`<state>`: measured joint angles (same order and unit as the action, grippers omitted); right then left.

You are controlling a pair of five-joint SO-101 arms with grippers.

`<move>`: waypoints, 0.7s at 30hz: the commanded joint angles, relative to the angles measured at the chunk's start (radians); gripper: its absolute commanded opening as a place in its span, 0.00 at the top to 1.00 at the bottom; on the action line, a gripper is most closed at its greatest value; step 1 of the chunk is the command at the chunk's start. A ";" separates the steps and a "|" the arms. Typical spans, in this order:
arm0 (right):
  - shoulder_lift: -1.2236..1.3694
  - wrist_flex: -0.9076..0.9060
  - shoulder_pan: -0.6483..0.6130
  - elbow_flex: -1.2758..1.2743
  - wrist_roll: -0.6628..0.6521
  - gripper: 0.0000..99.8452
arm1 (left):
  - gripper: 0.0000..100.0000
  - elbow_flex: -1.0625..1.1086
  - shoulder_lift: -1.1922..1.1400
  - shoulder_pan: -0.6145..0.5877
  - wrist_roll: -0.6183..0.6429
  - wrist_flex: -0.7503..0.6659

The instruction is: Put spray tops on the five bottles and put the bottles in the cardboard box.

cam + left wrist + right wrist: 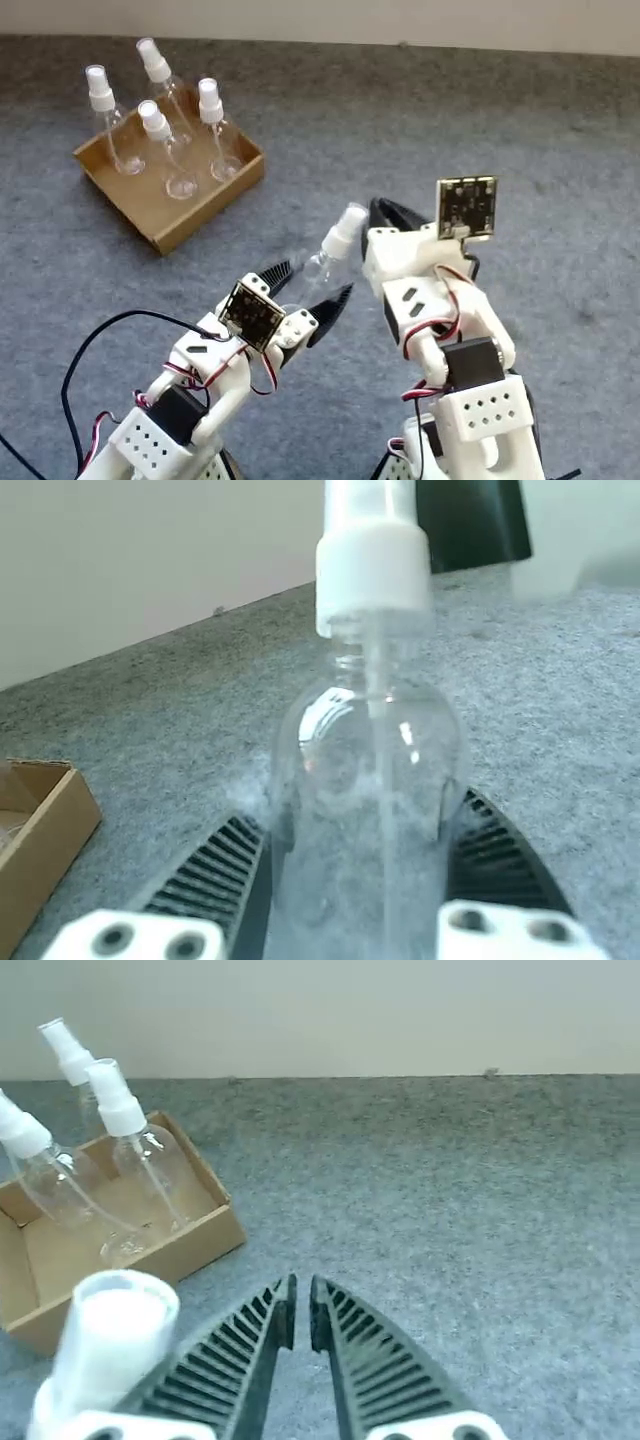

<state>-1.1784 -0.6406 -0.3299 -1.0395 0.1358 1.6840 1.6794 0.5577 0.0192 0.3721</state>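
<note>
At a grey-covered table (520, 120), the left arm reaches forward from the near edge with its end effector (315, 282) clamped on the body of a clear bottle (365, 770), one black ribbed finger (215, 875) on either side of the plastic. The bottle is held off the table and leans away from the arm, its white spray top (345, 228) seated on the neck and pointing toward the right arm. That arm stands alongside, bent at the elbow, its end effector (302, 1310) just beside the spray top with the jaws drawn all but together and gripping nothing. Well apart from both arms, at the far left of the table, the low cardboard box (205, 222) sits at an angle. It holds four more bottles, each fitted with a white spray top: one at the back left (110, 130), one at the back (165, 85), one in the middle (168, 160) and one toward the right wall (218, 140), all standing with a slight lean.
</note>
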 commanded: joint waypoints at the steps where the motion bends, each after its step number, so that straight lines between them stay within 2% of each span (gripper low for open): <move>1: -0.013 0.022 -0.044 0.087 -0.008 0.98 | 0.92 0.019 0.022 0.005 -0.005 0.002; 6: -0.024 0.022 -0.074 0.088 -0.005 0.98 | 0.92 0.019 0.025 0.004 -0.005 0.002; 12: -0.222 0.013 -0.131 0.079 -0.008 0.98 | 0.92 0.019 0.028 0.004 -0.005 0.002; 16: -0.312 -0.116 -0.134 0.079 -0.008 0.98 | 0.92 0.019 0.030 0.004 -0.005 0.000; 21: -0.364 -0.173 -0.134 0.077 -0.009 0.98 | 0.92 0.019 0.030 0.001 -0.005 -0.003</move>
<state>-1.5129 -0.7971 -0.4588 -1.0380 0.1358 1.6840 1.6886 0.5577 0.0176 0.3721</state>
